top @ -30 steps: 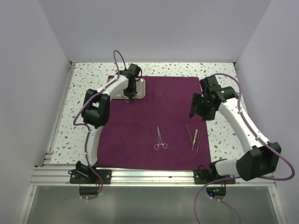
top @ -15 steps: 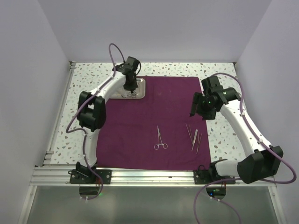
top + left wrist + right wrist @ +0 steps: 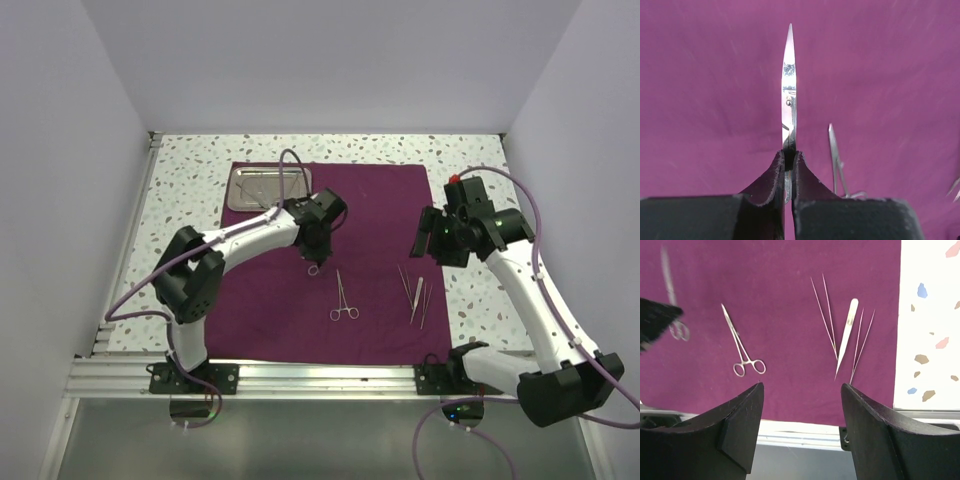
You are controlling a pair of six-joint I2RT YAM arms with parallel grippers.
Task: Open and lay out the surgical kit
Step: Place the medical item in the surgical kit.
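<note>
You are in the laying-out step. The cloth wrap (image 3: 370, 200) is already open and flat on the speckled worktop (image 3: 190, 170). The steel tray (image 3: 250, 186) sits on its far-left corner and still has instruments in it.

Your left gripper (image 3: 789, 156) is pinched tight on a pair of scissors (image 3: 789, 85). It holds the shanks just behind the pivot screw, with the closed blades pointing straight out past the fingertips. It hangs over the middle of the wrap, just left of a ring-handled instrument (image 3: 343, 298) that lies flat nearer the front edge. Whether the scissors touch the fabric I cannot tell; they look clear of it.

Your right gripper (image 3: 801, 390) is spread wide and holds nothing. It hovers over the right edge of the wrap, looking down on the tweezers (image 3: 846, 335), which lie side by side further right in the same row.

By my reading, the next move is a set-down. Bring the scissors low over the bare cloth left of the ring-handled instrument and parallel to it, then release. A thin, smooth tool may twist or slide as the fingers part, so let go only once it rests flat.

The scissors are slim, bright steel and finely pointed. The wrap is a dark magenta-purple, smooth and without folds.
</note>
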